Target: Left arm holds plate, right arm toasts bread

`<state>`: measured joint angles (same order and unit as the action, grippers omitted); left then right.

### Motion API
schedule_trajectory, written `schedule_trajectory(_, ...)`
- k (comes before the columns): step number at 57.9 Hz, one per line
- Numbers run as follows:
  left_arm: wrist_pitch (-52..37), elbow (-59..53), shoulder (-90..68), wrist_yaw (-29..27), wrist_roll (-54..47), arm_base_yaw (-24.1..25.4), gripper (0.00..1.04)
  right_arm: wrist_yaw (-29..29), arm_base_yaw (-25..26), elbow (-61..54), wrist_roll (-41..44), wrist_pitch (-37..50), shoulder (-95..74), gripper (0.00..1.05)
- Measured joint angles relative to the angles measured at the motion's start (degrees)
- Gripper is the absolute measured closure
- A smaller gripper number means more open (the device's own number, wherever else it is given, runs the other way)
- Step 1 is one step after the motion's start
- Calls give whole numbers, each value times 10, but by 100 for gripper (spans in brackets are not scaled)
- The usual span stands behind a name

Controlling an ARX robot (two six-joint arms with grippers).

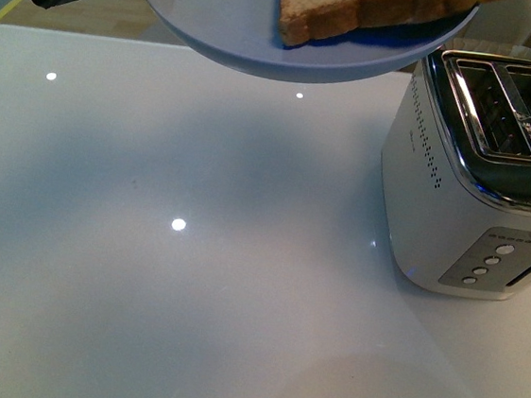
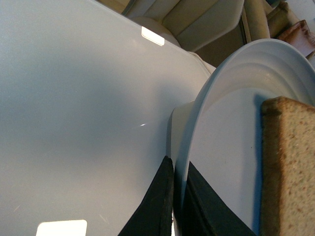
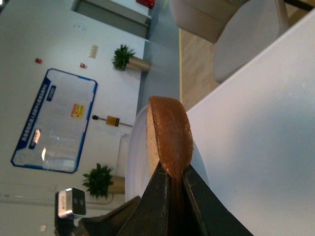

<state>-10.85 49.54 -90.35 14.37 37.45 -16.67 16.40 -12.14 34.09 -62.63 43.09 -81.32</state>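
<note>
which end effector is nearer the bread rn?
Right. The right end effector pinches the bread at its crust; the left end effector grips the plate at its rim, off the slice.

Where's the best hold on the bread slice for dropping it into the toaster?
Pinch the light brown wholemeal bread slice across its thickness at the dark crust edge, coming in edge-on over the rim of the pale blue-grey round plate. The slice is thin and flat, and the right gripper has its jaws astride that edge now.
</note>
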Motion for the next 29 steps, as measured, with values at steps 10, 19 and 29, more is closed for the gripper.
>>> schedule_trajectory(10,0,0,0,0,2,0,102,6,47,20,-8,-20,48,102)
schedule_trajectory(19,0,0,0,0,2,-1,102,-22,100,59,14,-59,86,102)
schedule_trajectory(29,0,0,0,0,2,-2,102,-113,109,85,160,-128,99,102)
